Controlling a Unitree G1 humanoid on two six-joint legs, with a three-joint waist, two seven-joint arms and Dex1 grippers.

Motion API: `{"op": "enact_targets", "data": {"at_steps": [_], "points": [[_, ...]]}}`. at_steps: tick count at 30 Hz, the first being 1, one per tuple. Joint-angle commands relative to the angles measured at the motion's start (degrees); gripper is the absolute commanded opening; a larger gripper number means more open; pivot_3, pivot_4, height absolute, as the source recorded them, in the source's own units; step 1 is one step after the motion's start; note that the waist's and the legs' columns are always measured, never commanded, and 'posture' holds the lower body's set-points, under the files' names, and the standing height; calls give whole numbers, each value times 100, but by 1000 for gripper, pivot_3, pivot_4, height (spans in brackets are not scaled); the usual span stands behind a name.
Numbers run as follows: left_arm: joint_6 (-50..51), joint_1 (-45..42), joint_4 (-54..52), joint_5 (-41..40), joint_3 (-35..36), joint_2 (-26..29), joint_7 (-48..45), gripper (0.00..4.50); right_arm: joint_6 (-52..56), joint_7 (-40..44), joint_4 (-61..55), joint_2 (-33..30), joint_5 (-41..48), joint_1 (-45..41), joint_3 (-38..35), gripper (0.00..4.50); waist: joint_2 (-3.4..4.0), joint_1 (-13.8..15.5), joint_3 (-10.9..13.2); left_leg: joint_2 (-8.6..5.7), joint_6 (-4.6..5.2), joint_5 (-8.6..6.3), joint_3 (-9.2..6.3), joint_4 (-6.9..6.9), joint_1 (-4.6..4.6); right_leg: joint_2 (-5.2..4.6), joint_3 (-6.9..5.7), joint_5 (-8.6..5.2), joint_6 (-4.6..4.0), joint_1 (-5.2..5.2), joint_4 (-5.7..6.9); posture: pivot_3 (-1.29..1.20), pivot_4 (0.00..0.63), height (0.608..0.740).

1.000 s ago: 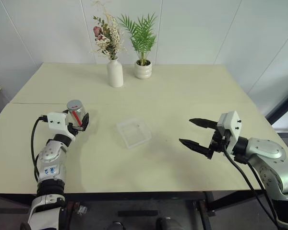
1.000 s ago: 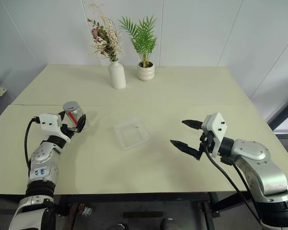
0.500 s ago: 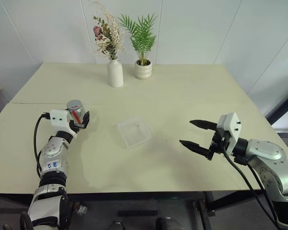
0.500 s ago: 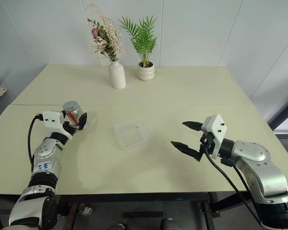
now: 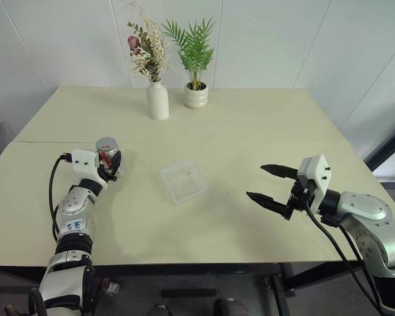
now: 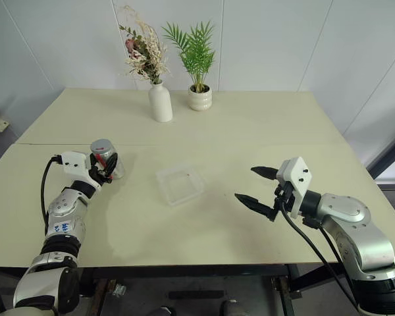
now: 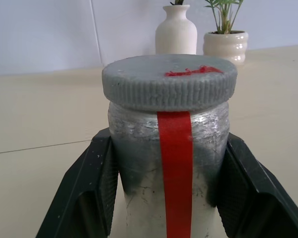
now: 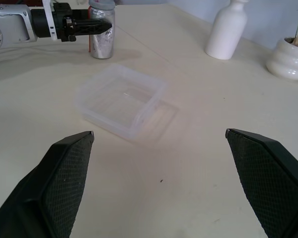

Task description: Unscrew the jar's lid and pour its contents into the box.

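Note:
The silvery jar (image 7: 139,163), marked with a red strip, stands upright on the table at the left, its grey ribbed lid (image 7: 169,82) screwed on top. My left gripper (image 5: 111,162) is shut on the jar's body below the lid, one black finger (image 7: 94,193) on each side. The clear shallow box (image 5: 183,182) lies empty near the table's middle, to the right of the jar (image 5: 108,155). My right gripper (image 5: 255,181) hovers open over the table right of the box (image 8: 120,99), pointing toward it, with nothing between its fingers.
A white vase (image 5: 158,100) of dried flowers and a white pot (image 5: 196,96) with a green plant stand at the back of the table, well behind the jar and box. A seam crosses the tabletop (image 5: 250,131) at the left.
My left gripper's fingers have closed from wide open onto the jar. The right arm has kept still.

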Motion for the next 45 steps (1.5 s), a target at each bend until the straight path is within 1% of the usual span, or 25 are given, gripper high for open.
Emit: {"op": "enact_targets", "data": {"at_steps": [1, 5, 7, 9, 10, 13, 16, 19, 23, 26, 34, 41, 45], "points": [[399, -200, -600, -202, -114, 227, -572, 2211, 25, -198, -283, -17, 35, -266, -197, 4500, 0, -8, 0, 0, 0, 0, 0, 1, 0, 1, 0, 0, 0, 0, 0, 0, 150, 740], [993, -463, -1074, -467, -231, 418, -1355, 2211, 258, -593, -403, 113, 110, -677, -165, 4500, -1, -3, 0, 2, 0, 0, -1, 13, -3, 3, 0, 0, -1, -3, 9, 0, 150, 740], [1231, -636, -1175, -553, -330, 546, -1834, 2211, 548, -893, -534, 190, 150, -886, -128, 4500, 0, -3, 1, 4, 0, 0, -4, 17, -5, 6, -1, 1, -4, -3, 10, 0, 150, 740], [1315, -753, -1221, -583, -397, 615, -2151, 2211, 747, -1086, -671, 246, 162, -992, -82, 4500, 0, -9, 0, 3, -3, -2, -3, 17, -5, 6, -1, 1, -4, -3, 7, 0, 150, 740], [1266, -871, -1221, -636, -423, 602, -2377, 2211, 978, -1311, -807, 341, 219, -1109, -27, 4500, 0, -14, 0, 4, -6, -4, -2, 17, -4, 6, 0, 0, -5, -3, 8, 0, 150, 740], [1345, -1123, -1241, -754, -497, 529, -2830, 2211, 1579, -1886, -1096, 640, 377, -1391, 47, 4500, 0, -11, 0, 6, -9, -5, 0, 17, -12, 5, 2, -1, -6, -11, 8, 0, 150, 740], [1570, -1323, -1355, -807, -727, 314, -3199, 2211, 1987, -2494, -1364, 1150, 461, -1681, 232, 4500, 0, -8, 0, 7, -9, -5, -1, 17, -16, 7, 2, -1, -7, -16, 8, 0, 150, 740], [1597, -1417, -1347, -747, -805, 179, -3289, 2211, 2246, -2782, -1458, 1402, 395, -1849, 361, 4500, 0, -5, 0, 7, -8, -5, -2, 18, -18, 7, 2, -1, -7, -18, 10, 0, 150, 740], [1603, -1574, -1239, -823, -989, -197, -3695, 2211, 2525, -3330, -1352, 1933, 242, -2173, 667, 4500, 0, -11, 0, 6, -8, -5, 1, 18, -23, 7, 6, -1, -6, -24, 11, 0, 150, 740], [1888, -1579, -1398, -979, -1083, -501, -3966, 2211, 2415, -3461, -1196, 2255, 89, -2319, 850, 4500, 0, -15, 0, 8, -8, -5, -2, 19, -24, 11, 3, -2, -8, -25, 15, 0, 150, 740], [2189, -1514, -1670, -1027, -1284, -803, -4268, 2211, 2103, -3481, -780, 2753, -195, -2585, 1143, 4500, 0, -26, 0, 12, -8, -6, 0, 20, -24, 20, 9, -3, -9, -32, 26, 0, 150, 740], [2234, -1500, -1766, -1015, -1334, -868, -4380, 2211, 1876, -3358, -465, 2945, -401, -2682, 1294, 4500, 0, -25, 0, 11, -7, -5, -1, 23, -24, 21, 9, -3, -9, -33, 28, 0, 150, 740], [2217, -1506, -1791, -1003, -1362, -877, -4436, 2211, 1796, -3216, -261, 2943, -550, -2771, 1403, 4500, 0, -25, 1, 12, -7, -5, -1, 23, -24, 21, 9, -3, -9, -33, 29, 0, 150, 740]]}}
